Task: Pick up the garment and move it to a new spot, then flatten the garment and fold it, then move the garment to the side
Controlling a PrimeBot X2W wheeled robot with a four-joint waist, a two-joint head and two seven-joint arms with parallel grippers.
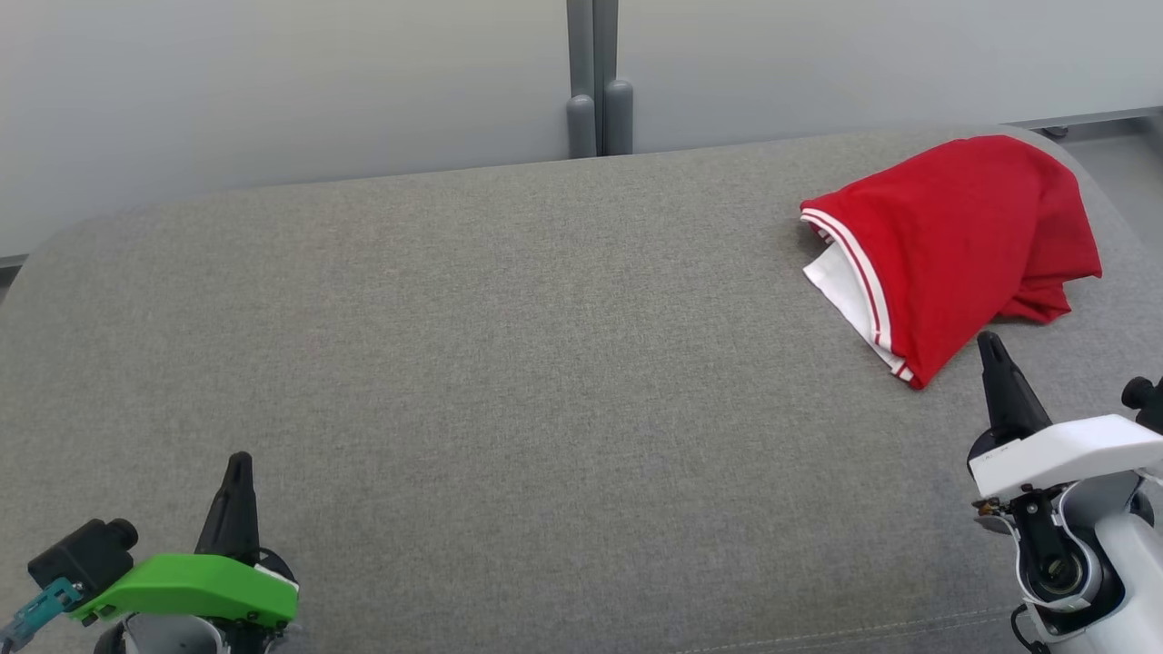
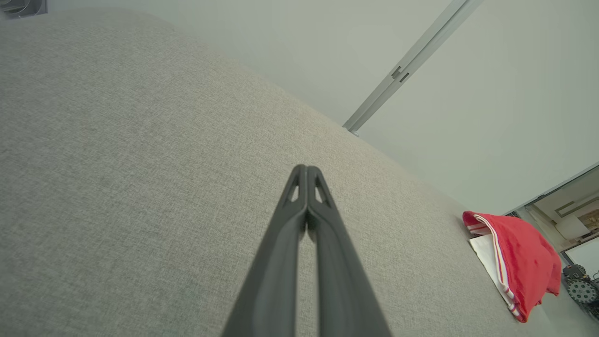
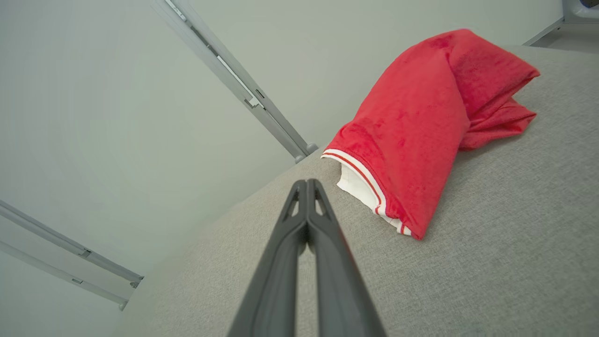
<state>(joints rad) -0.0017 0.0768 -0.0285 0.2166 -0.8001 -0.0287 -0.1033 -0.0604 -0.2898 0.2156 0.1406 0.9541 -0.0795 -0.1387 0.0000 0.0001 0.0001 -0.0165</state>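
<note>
Left and right jaws closed tight, holding nothing; red garment [image 1: 963, 236] bunched on grey surface [image 1: 509, 363], far right

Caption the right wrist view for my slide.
Shut right gripper poised close to the bunched red garment on the grey surface.
</note>
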